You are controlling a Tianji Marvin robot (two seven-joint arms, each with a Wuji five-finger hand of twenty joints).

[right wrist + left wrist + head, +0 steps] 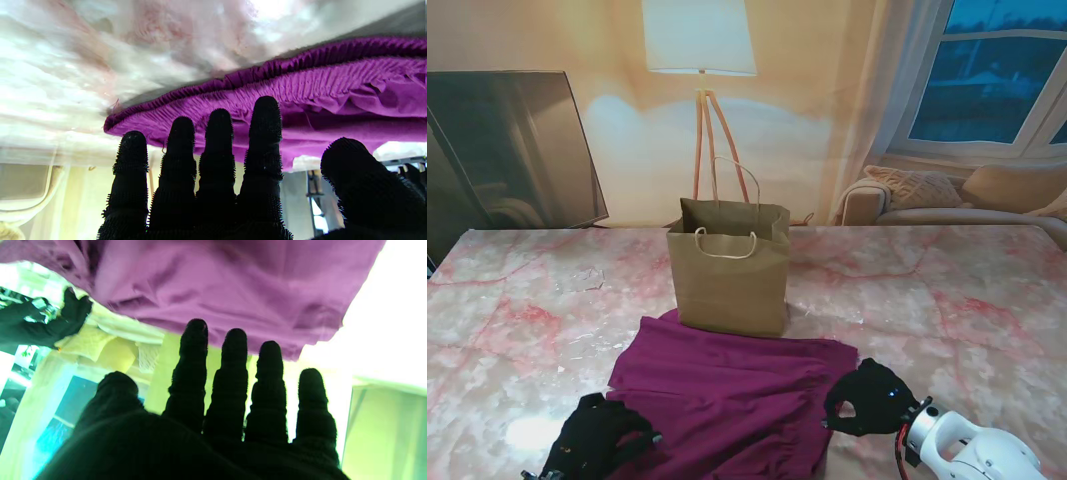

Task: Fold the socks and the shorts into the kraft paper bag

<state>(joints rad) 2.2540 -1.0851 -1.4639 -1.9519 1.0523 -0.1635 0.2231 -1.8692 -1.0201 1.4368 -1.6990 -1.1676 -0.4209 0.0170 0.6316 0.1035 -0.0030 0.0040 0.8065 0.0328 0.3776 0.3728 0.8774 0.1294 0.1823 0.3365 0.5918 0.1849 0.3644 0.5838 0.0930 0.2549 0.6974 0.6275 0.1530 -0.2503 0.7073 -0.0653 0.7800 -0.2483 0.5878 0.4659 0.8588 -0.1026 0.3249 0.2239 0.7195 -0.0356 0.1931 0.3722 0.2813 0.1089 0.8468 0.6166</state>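
Note:
Purple shorts (727, 395) lie spread flat on the marble table, right in front of the upright kraft paper bag (729, 270), whose mouth stands open. My left hand (595, 435), in a black glove, hovers over the shorts' near left corner with fingers spread. My right hand (867, 398) sits at the shorts' right edge, by the gathered waistband (267, 86). In both wrist views the fingers (233, 380) (217, 160) stretch out straight toward the fabric and hold nothing. No socks show in any view.
The marble table (947, 300) extends wide on both sides of the bag. A clear plastic scrap (582, 278) lies at the far left. Behind the table stand a floor lamp (699, 60), a dark TV (507, 150) and a sofa (947, 195).

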